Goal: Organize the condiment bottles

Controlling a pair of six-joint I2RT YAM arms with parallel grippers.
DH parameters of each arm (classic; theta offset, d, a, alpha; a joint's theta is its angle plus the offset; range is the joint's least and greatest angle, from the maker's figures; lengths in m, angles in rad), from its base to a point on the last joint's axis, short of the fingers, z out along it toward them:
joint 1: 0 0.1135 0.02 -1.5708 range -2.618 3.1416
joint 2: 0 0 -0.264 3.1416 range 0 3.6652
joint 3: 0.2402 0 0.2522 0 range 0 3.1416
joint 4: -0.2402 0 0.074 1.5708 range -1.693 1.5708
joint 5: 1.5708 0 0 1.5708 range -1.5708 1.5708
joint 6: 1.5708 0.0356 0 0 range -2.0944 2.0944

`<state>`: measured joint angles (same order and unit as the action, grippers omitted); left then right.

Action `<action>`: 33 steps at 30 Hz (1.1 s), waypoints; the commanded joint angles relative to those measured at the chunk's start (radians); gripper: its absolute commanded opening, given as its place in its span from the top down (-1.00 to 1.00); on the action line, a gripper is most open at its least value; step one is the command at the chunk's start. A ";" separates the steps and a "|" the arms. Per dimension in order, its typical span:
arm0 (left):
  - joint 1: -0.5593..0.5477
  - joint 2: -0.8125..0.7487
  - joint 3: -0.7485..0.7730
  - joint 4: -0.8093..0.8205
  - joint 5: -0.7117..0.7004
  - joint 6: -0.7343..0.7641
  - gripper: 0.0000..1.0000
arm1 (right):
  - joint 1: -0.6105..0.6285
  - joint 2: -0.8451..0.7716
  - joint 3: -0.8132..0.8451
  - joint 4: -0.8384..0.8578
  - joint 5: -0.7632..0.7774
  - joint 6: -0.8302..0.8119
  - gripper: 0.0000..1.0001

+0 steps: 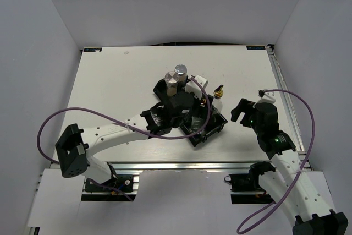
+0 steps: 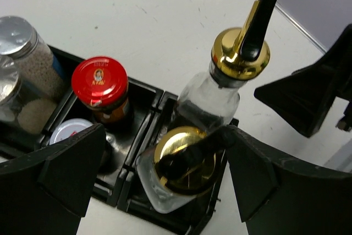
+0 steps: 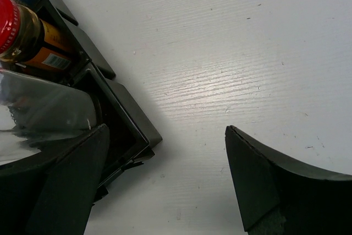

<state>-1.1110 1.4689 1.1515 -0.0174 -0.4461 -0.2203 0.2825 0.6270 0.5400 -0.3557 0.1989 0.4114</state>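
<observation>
Left gripper (image 2: 164, 160) wide, straddling gold-spouted bottle (image 2: 184, 164) | right gripper (image 3: 165, 177) wide, above table (image 3: 231, 48)

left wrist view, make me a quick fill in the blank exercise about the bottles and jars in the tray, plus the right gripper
1. The brown jar has a ___ cap.
2. Both glass bottles carry ___ spouts.
3. ___ silver-capped shakers stand in the black tray.
4. The right gripper is ___, with nothing between its fingers.

Missing words: red; gold; two; open
</observation>
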 commanded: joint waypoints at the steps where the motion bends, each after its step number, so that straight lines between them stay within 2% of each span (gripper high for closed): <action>1: 0.000 -0.097 0.040 -0.128 0.029 -0.051 -0.96 | -0.003 0.013 0.002 0.038 0.002 -0.014 -0.79; 5: 0.000 -0.176 0.016 -0.239 0.064 -0.089 -0.97 | -0.003 0.030 0.012 0.038 0.016 -0.019 -0.79; 8: 0.000 -0.280 -0.050 -0.305 0.020 -0.143 -0.97 | -0.003 0.037 0.017 0.037 0.037 -0.019 -0.79; 12: 0.026 -0.416 -0.116 -0.410 -0.183 -0.275 -0.97 | -0.005 0.037 0.023 0.029 0.065 -0.016 -0.79; 15: 0.137 -0.496 -0.121 -0.508 -0.291 -0.320 -0.96 | -0.005 0.045 0.034 0.023 0.114 0.000 -0.79; 16: 0.225 -0.559 -0.133 -0.504 -0.305 -0.315 -0.96 | -0.006 0.051 0.035 0.035 0.120 0.000 -0.79; 18: 0.325 -0.616 -0.173 -0.452 -0.318 -0.291 -0.96 | -0.009 0.072 0.038 0.047 0.180 0.018 -0.79; 19: 0.430 -0.633 -0.174 -0.437 -0.319 -0.280 -0.96 | -0.011 0.083 0.044 0.055 0.236 0.024 -0.79; 21: 0.535 -0.634 -0.161 -0.405 -0.326 -0.290 -0.96 | -0.009 0.112 0.069 0.061 0.279 0.047 -0.79; 22: 0.659 -0.624 -0.161 -0.382 -0.283 -0.280 -0.96 | -0.009 0.120 0.075 0.069 0.295 0.046 -0.79; 23: 0.725 -0.574 -0.159 -0.336 -0.159 -0.265 -0.96 | -0.011 0.129 0.098 0.078 0.304 0.041 -0.79; 24: 0.803 -0.537 -0.151 -0.335 -0.099 -0.280 -0.96 | -0.011 0.144 0.112 0.074 0.315 0.041 -0.79; 25: 0.967 -0.495 -0.142 -0.332 -0.038 -0.293 -0.96 | -0.011 0.151 0.124 0.070 0.329 0.035 -0.79; 26: 1.044 -0.419 -0.151 -0.294 0.103 -0.310 -0.96 | -0.011 0.155 0.135 0.058 0.345 0.032 -0.79; 27: 1.121 -0.388 -0.162 -0.264 0.168 -0.345 -0.96 | -0.011 0.158 0.155 0.051 0.364 0.036 -0.79; 28: 1.245 -0.365 -0.174 -0.233 0.231 -0.356 -0.96 | -0.011 0.161 0.164 0.041 0.387 0.037 -0.79; 29: 1.279 -0.342 -0.197 -0.183 0.301 -0.370 -0.96 | -0.011 0.158 0.169 0.032 0.395 0.032 -0.79; 33: 1.312 -0.378 -0.233 -0.127 0.262 -0.355 -0.96 | -0.011 0.111 0.164 0.035 0.427 0.043 -0.79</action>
<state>0.2028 1.1809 0.9211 -0.2363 -0.2901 -0.5625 0.2752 0.7753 0.6765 -0.3405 0.5503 0.4393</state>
